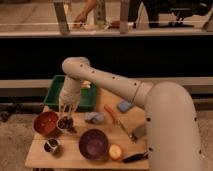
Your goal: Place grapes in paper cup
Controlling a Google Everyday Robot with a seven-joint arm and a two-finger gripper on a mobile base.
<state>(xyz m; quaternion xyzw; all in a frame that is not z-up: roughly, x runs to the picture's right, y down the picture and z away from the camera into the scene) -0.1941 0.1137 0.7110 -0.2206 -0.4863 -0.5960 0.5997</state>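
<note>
My gripper (67, 108) points straight down at the left of the table, its fingers apart and empty. Right under it stands the small white-walled paper cup (63, 124). The dark purple-brown grapes (66, 123) lie in that cup, and a few berries hang over its right rim. The fingertips are just above the grapes. My arm comes in from the right and hides part of the green tray behind it.
An orange-brown bowl (45, 123) touches the cup's left side. A purple bowl (93, 144), a yellow-red apple (115, 151) and a small dark round container (51, 146) stand in front. A green tray (89, 97), a blue-grey cloth (93, 117), a utensil with an orange-red handle and a blue sponge (125, 106) lie nearby.
</note>
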